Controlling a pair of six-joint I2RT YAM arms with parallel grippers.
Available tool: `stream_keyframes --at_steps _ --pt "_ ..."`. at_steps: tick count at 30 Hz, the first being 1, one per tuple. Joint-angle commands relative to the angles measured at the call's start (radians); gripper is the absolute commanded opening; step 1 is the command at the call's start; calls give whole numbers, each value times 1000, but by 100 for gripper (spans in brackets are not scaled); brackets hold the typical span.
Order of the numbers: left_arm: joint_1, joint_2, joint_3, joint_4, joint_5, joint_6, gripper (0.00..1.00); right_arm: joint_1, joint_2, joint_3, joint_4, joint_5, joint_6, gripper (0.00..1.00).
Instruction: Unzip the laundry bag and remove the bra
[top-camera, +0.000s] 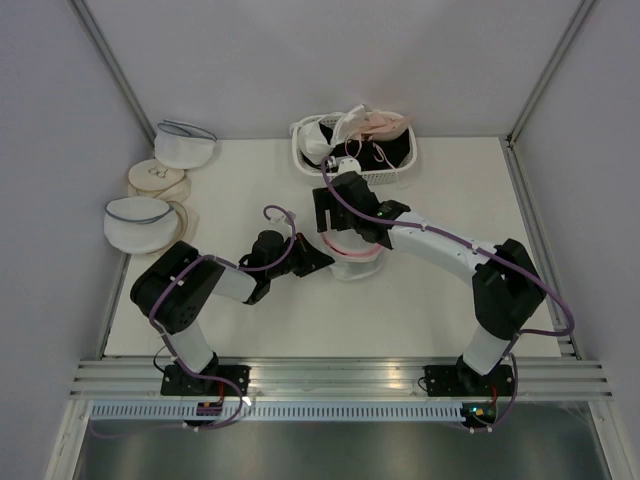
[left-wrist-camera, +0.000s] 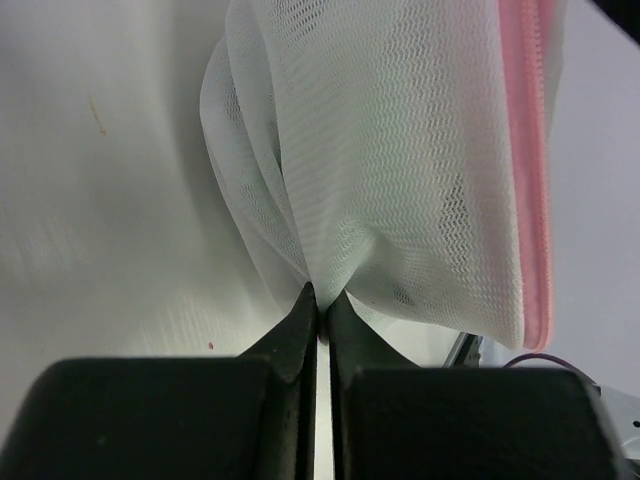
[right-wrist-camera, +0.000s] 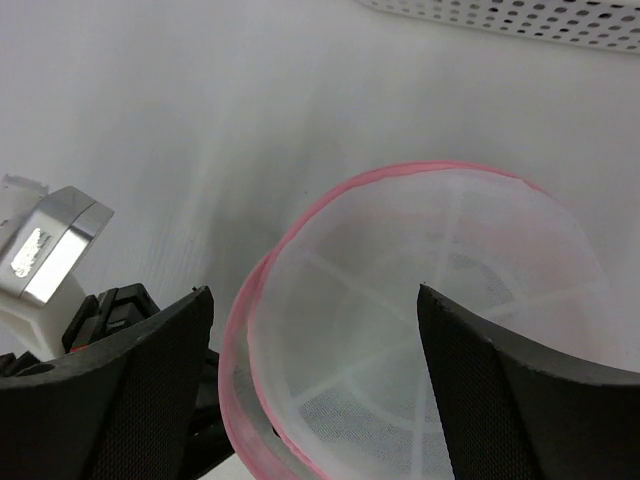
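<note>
Plainly white mesh laundry bag (right-wrist-camera: 385, 300), pink rim

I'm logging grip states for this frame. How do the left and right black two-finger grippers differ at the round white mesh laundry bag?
The left gripper is shut, pinching a fold of the laundry bag; the right gripper is open and grips nothing. The left gripper bites plain mesh away from the pink zipper trim; the right gripper shows that trim between its spread jaws. Both are black, at the same bag.
</note>
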Motion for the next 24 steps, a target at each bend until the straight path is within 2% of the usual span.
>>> stream_keyframes --at_steps 1,4,8,15,19,20,22,23,24 --pt "2 -33 -5 70 22 -23 2 30 89 95 -133 81 11 87" --pt "4 -49 -17 67 18 -18 2 31 126 117 -188 119 27 88" --pt "4 -61 -38 59 6 -12 2 31 101 114 -302 372 125 90" --pt "8 -76 -74 55 -2 2 2 -12 -123 5 -530 693 244 93" --pt "16 -79 -91 56 1 7 2 -43 -209 -47 -674 805 318 95" --pt "20 -79 -100 56 1 10 2 -51 -229 -53 -755 825 347 95" --pt "24 -81 -112 58 4 8 2 -58 -252 -58 -837 894 456 96" --pt "27 -84 -114 58 5 7 2 -60 -278 -58 -869 899 473 95" --pt "27 -82 -115 59 12 7 2 -57 -301 -65 -834 837 397 96"
